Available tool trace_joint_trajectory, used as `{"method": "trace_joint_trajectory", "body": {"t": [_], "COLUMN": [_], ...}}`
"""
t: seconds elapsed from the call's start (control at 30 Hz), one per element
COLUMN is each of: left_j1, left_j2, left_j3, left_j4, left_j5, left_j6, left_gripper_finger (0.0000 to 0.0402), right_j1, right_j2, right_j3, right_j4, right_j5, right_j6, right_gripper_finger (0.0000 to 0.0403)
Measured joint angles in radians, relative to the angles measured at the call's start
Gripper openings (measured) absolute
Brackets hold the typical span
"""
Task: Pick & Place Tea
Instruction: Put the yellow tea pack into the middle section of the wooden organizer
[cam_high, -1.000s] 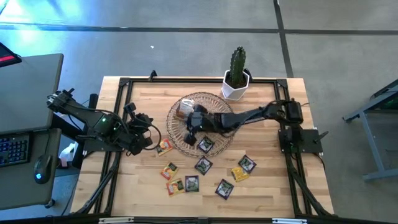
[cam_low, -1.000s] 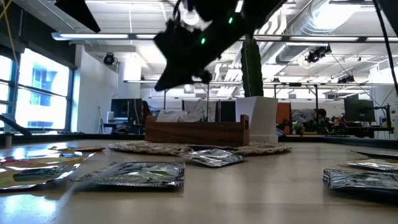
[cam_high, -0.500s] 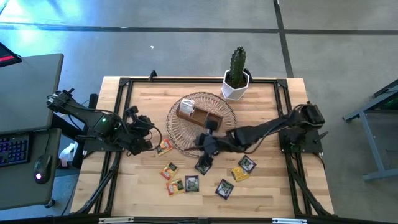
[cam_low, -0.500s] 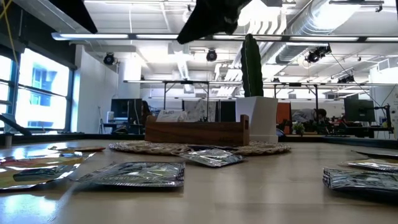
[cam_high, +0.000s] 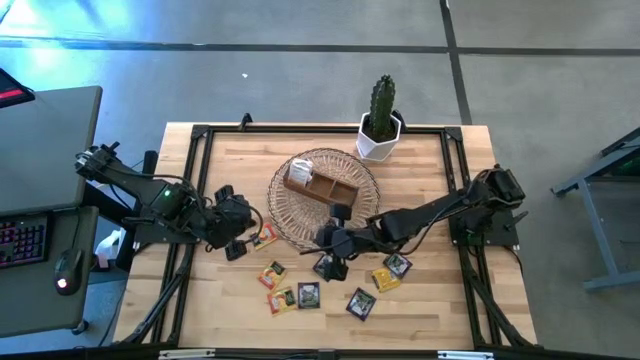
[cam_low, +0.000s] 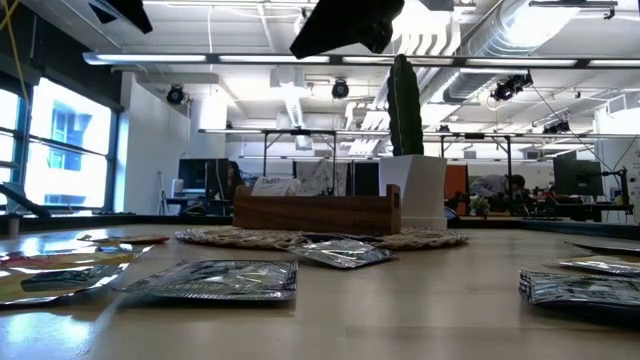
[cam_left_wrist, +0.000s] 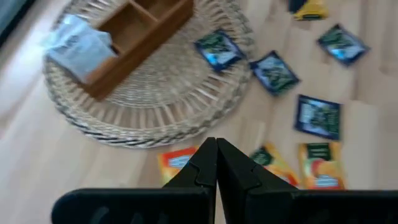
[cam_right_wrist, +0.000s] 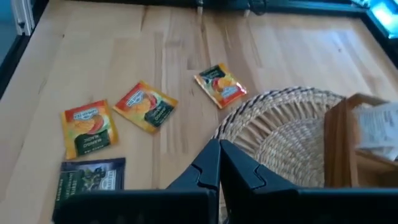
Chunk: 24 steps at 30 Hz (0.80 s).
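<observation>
Several small square tea packets lie flat on the wooden table near its front: orange ones (cam_high: 265, 237) (cam_high: 272, 273), dark ones (cam_high: 327, 266) (cam_high: 360, 302) and a yellow one (cam_high: 385, 280). One dark packet (cam_left_wrist: 217, 50) rests on the near rim of the round wicker basket (cam_high: 322, 195). On the basket stands the wooden compartment box (cam_high: 318, 185), holding a white packet (cam_high: 298, 172). My right gripper (cam_high: 322, 240) hovers shut above the basket's near rim, holding nothing. My left gripper (cam_high: 243, 240) hangs shut left of the basket, above the orange packet.
A potted cactus in a white pot (cam_high: 380, 135) stands at the far edge behind the basket. A black frame (cam_high: 200, 140) runs along the table's edges. Bare wood lies between the basket and the left rail.
My right gripper has drawn back from over the wooden box toward the table's near edge and risen, ending above the basket's near rim. It stays shut. My left gripper has turned on its wrist and tipped down more steeply. No packet has moved.
</observation>
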Motion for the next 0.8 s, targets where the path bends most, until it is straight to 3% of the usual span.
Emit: {"method": "trace_joint_trajectory", "body": {"t": [0.57, 0.8], "left_j1": [0.000, 0.000], "left_j2": [0.000, 0.000], "left_j3": [0.000, 0.000], "left_j4": [0.147, 0.158], "left_j5": [0.014, 0.015], "left_j6": [0.000, 0.000], "left_gripper_finger": [0.0001, 0.0001], "right_j1": [0.009, 0.009], "right_j2": [0.001, 0.001], "right_j3": [0.000, 0.000], "right_j4": [-0.012, -0.012], "right_j5": [0.015, -0.046], "right_j6": [0.004, 0.036], "right_gripper_finger": [0.0004, 0.0011]}}
